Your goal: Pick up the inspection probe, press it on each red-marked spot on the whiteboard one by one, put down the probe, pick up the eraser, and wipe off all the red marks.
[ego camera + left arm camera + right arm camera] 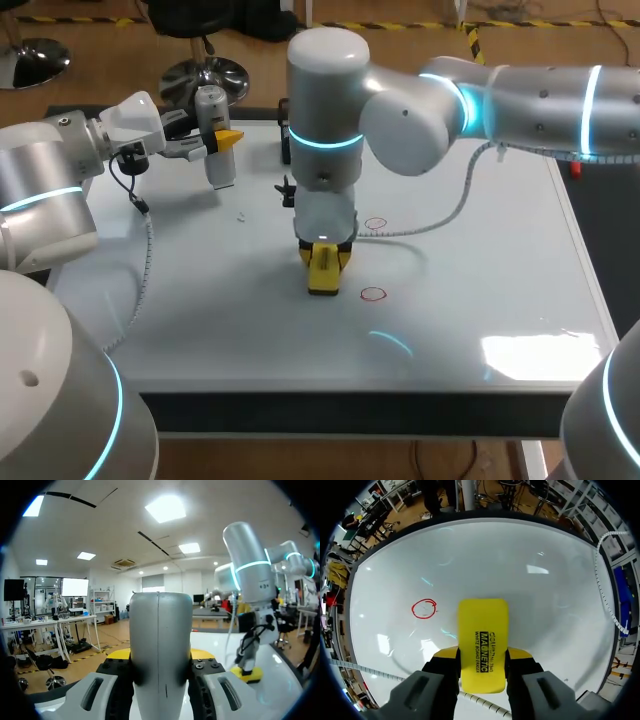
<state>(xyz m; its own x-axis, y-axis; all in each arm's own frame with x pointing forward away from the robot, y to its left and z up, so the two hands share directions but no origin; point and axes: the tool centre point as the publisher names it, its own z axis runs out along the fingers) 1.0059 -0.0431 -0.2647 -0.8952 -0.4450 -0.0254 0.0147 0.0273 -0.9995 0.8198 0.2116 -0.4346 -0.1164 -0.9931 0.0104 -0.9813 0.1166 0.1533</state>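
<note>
The inspection probe (211, 108), a grey-white cylinder, stands upright over the back left of the whiteboard (480, 300), with my left gripper (219, 142) shut on it. In the left wrist view the probe (160, 625) fills the space between the fingers of that gripper (160, 656). At the board's middle my right gripper (325, 256) points down, shut on the yellow eraser (324, 273), which rests on or just above the surface. One red circle (375, 223) lies just behind and to the right of the eraser, another (372, 294) just to its right. Beside the held eraser (482, 630) is a red circle (424, 608).
A white coiled cable (445, 222) arcs from my right arm over the board between the marks. A small black object (287, 190) sits behind the right gripper. My left arm's cable (147, 255) hangs along the board's left side. The board's front edge lies near.
</note>
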